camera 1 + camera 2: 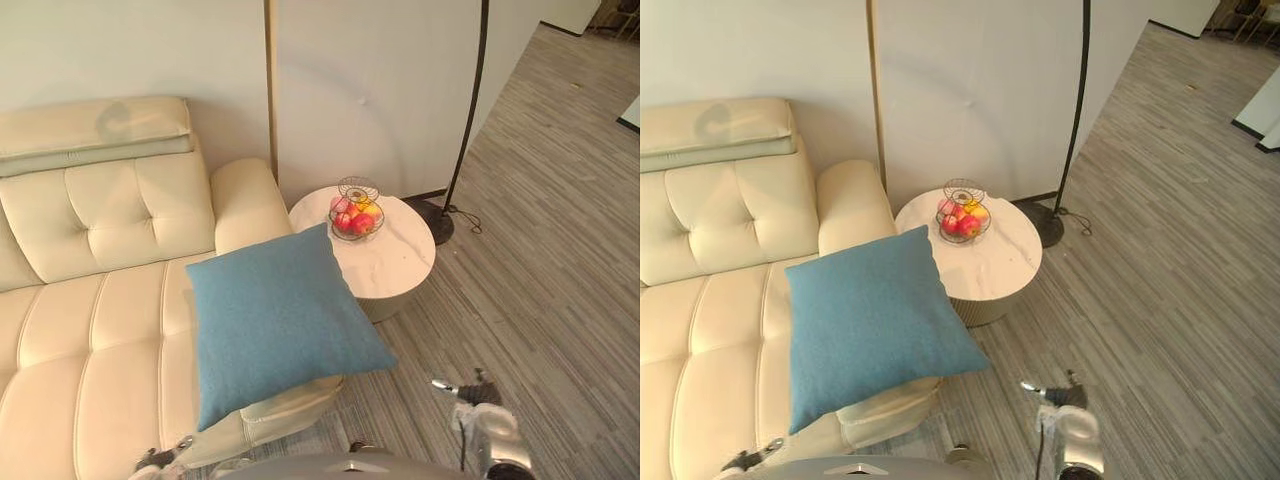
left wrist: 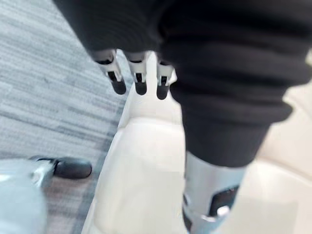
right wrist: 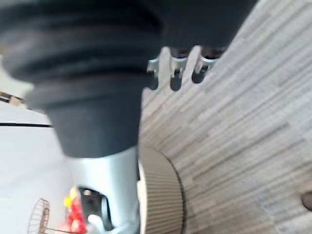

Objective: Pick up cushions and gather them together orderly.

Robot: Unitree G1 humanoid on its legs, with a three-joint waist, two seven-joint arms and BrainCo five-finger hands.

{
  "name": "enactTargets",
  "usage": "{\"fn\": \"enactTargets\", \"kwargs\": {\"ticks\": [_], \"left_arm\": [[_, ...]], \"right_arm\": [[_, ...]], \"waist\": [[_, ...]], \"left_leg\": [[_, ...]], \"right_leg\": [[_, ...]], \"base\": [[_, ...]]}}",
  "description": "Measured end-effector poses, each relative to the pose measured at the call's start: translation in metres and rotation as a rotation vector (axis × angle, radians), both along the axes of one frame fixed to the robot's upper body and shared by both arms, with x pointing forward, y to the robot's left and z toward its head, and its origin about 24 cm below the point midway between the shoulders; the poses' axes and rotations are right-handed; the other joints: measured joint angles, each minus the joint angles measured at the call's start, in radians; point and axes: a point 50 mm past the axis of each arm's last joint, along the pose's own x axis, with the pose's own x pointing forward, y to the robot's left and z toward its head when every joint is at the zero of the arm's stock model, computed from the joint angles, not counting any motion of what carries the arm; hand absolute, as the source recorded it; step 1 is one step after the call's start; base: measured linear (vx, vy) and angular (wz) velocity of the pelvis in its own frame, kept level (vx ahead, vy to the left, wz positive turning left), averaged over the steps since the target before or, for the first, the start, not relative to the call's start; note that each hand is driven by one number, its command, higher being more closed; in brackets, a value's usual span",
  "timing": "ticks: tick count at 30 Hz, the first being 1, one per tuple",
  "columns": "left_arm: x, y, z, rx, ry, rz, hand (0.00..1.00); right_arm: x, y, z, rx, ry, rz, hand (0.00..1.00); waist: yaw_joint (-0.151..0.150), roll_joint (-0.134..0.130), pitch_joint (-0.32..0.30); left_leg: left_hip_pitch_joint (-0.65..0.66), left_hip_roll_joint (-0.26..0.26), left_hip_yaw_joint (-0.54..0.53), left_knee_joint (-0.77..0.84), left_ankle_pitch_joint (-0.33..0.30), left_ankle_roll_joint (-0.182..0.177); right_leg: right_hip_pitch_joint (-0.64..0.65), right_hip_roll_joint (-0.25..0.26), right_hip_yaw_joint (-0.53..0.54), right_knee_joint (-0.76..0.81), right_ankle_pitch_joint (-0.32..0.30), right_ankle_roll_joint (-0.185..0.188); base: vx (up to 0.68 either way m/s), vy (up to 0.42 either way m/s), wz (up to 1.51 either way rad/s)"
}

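Note:
A square blue cushion (image 1: pixel 275 320) lies on the right end of the cream sofa (image 1: pixel 90 340), its right corner sticking out past the sofa and its top corner near the armrest. My left hand (image 1: pixel 160 460) is low at the sofa's front edge, below the cushion and apart from it. In the left wrist view its fingers (image 2: pixel 139 80) hang relaxed over the sofa's edge (image 2: pixel 146 161) and hold nothing. My right hand (image 1: pixel 480 412) hovers over the floor to the cushion's right. Its fingers (image 3: pixel 175 73) are relaxed and empty.
A round white side table (image 1: pixel 395 255) stands right of the sofa's armrest, carrying a wire basket of fruit (image 1: pixel 357 212). A floor lamp's thin pole (image 1: pixel 470 110) and dark base (image 1: pixel 432 220) stand behind it by the wall. Grey striped floor stretches to the right.

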Motion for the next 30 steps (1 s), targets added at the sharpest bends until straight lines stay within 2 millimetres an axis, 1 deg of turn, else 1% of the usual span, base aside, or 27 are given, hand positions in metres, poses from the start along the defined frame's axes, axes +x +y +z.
{"fn": "enactTargets", "kwargs": {"ticks": [3, 5, 6, 8, 11, 13, 15, 16, 18, 19, 20, 21, 22, 23, 25, 27, 29, 30], "left_arm": [[-0.002, 0.024, 0.010, 0.072, -0.017, 0.051, 0.00], [-0.006, 0.032, 0.014, 0.093, -0.017, 0.081, 0.00], [-0.007, 0.033, 0.014, 0.097, -0.017, 0.093, 0.00], [-0.013, 0.035, 0.014, 0.101, -0.009, 0.132, 0.00], [-0.018, 0.037, 0.014, 0.105, -0.001, 0.157, 0.00], [-0.018, 0.037, 0.014, 0.111, 0.003, 0.163, 0.00], [-0.014, 0.038, 0.016, 0.119, -0.009, 0.172, 0.00], [-0.010, 0.040, 0.019, 0.132, -0.038, 0.179, 0.00], [0.018, 0.046, 0.037, 0.196, -0.182, 0.158, 0.00], [0.028, 0.047, 0.043, 0.214, -0.227, 0.140, 0.00], [0.047, 0.048, 0.058, 0.249, -0.335, 0.112, 0.00], [0.056, 0.047, 0.063, 0.257, -0.379, 0.101, 0.00], [0.069, 0.044, 0.070, 0.260, -0.434, 0.078, 0.00], [0.075, 0.041, 0.072, 0.260, -0.458, 0.063, 0.00], [0.092, 0.023, 0.074, 0.226, -0.505, 0.003, 0.00], [0.103, 0.006, 0.072, 0.188, -0.526, -0.056, 0.00], [0.114, -0.008, 0.072, 0.156, -0.546, -0.094, 0.00], [0.117, -0.011, 0.071, 0.148, -0.550, -0.103, 0.00]], "right_arm": [[0.019, -0.008, 0.021, -0.052, -0.079, 0.026, 0.00], [0.031, -0.009, 0.030, -0.071, -0.117, 0.044, 0.00], [0.033, -0.010, 0.033, -0.078, -0.124, 0.051, 0.00], [0.046, -0.008, 0.045, -0.098, -0.173, 0.077, 0.00], [0.056, -0.005, 0.051, -0.116, -0.193, 0.117, 0.00], [0.061, -0.004, 0.055, -0.114, -0.209, 0.119, 0.00], [0.066, -0.001, 0.058, -0.107, -0.228, 0.130, 0.00], [0.068, 0.003, 0.059, -0.106, -0.237, 0.147, 0.00], [0.073, 0.009, 0.066, -0.083, -0.286, 0.155, 0.00], [0.074, 0.010, 0.067, -0.077, -0.298, 0.155, 0.00], [0.076, 0.013, 0.070, -0.062, -0.324, 0.156, 0.00], [0.076, 0.015, 0.069, -0.045, -0.333, 0.151, 0.00], [0.077, 0.019, 0.067, -0.025, -0.336, 0.152, 0.00], [0.078, 0.023, 0.066, -0.015, -0.336, 0.164, 0.00], [0.081, 0.038, 0.061, 0.034, -0.335, 0.204, 0.00], [0.082, 0.052, 0.056, 0.088, -0.337, 0.226, 0.00], [0.085, 0.062, 0.055, 0.116, -0.335, 0.265, 0.00], [0.086, 0.065, 0.055, 0.122, -0.335, 0.274, 0.00]], "waist": [[-0.001, 0.001, -0.001], [-0.001, 0.001, -0.001], [0.000, 0.001, -0.001], [0.001, 0.000, -0.001], [0.004, -0.003, -0.003], [0.004, -0.004, -0.004], [0.007, -0.005, -0.004], [0.009, -0.005, -0.004], [0.014, -0.004, -0.004], [0.015, -0.004, -0.003], [0.018, -0.004, -0.003], [0.018, -0.003, -0.003], [0.018, -0.002, -0.003], [0.018, -0.001, -0.002], [0.018, 0.006, 0.011], [0.017, 0.002, 0.018], [0.016, -0.003, 0.037], [0.016, -0.004, 0.041]], "left_leg": [[-0.009, -0.003, -0.023, 0.002, 0.001, 0.001], [-0.012, -0.004, -0.028, 0.002, 0.001, 0.002], [-0.014, -0.005, -0.031, 0.002, 0.001, 0.002], [-0.017, -0.007, -0.050, 0.002, 0.001, 0.002], [-0.022, -0.008, -0.063, 0.003, 0.001, 0.002], [-0.029, -0.009, -0.076, 0.004, 0.001, 0.002], [-0.030, -0.009, -0.078, 0.004, 0.001, 0.003], [-0.032, -0.009, -0.081, 0.004, 0.000, 0.003], [-0.043, -0.010, -0.099, 0.005, 0.001, 0.004], [-0.048, -0.010, -0.106, 0.007, 0.001, 0.005], [-0.054, -0.010, -0.118, 0.007, 0.003, 0.007], [-0.057, -0.010, -0.126, 0.007, 0.004, 0.008], [-0.062, -0.010, -0.131, 0.007, 0.004, 0.009], [-0.065, -0.010, -0.132, 0.008, 0.004, 0.009], [-0.071, -0.010, -0.134, 0.008, 0.004, 0.009], [-0.090, -0.009, -0.135, 0.014, 0.004, 0.010], [-0.107, -0.007, -0.137, 0.023, 0.003, 0.011], [-0.110, -0.007, -0.136, 0.025, 0.003, 0.011]], "right_leg": [[-0.004, -0.001, -0.003, -0.002, 0.000, 0.000], [-0.007, -0.001, -0.001, -0.002, 0.000, -0.001], [-0.008, -0.001, -0.001, -0.003, 0.000, -0.001], [-0.011, -0.001, -0.001, -0.008, 0.000, -0.001], [-0.011, -0.001, -0.003, -0.012, 0.001, -0.001], [-0.012, -0.001, -0.005, -0.016, 0.002, -0.002], [-0.011, -0.001, -0.005, -0.020, 0.005, -0.001], [-0.011, -0.001, -0.006, -0.023, 0.005, -0.001], [-0.010, -0.002, -0.018, -0.025, 0.006, -0.002], [-0.010, -0.003, -0.024, -0.026, 0.006, -0.002], [-0.010, -0.003, -0.032, -0.028, 0.006, -0.003], [-0.010, -0.003, -0.033, -0.029, 0.006, -0.003], [-0.011, -0.003, -0.034, -0.030, 0.006, -0.003], [-0.011, -0.003, -0.034, -0.030, 0.006, -0.004], [-0.012, -0.002, -0.032, -0.032, 0.009, -0.008], [-0.027, -0.001, -0.032, -0.033, 0.012, -0.012], [-0.036, 0.000, -0.032, -0.040, 0.018, -0.018], [-0.039, 0.001, -0.032, -0.041, 0.019, -0.018]], "base": [[-0.03, 0.004, 0.07], [0.00, 0.000, 0.00], [0.00, 0.000, 0.00], [0.00, 0.000, 0.00], [0.00, 0.000, 0.04], [0.00, -0.002, 0.07], [0.00, 0.000, 0.00], [0.00, 0.003, 0.04], [0.00, -0.004, 0.15], [0.01, -0.013, 0.23], [0.01, -0.011, 0.20], [0.01, -0.009, 0.19], [0.02, -0.003, 0.09], [0.03, 0.000, 0.05], [0.00, 0.000, 0.00], [0.00, 0.000, 0.00], [0.00, 0.000, 0.00], [0.00, 0.000, 0.00]]}}
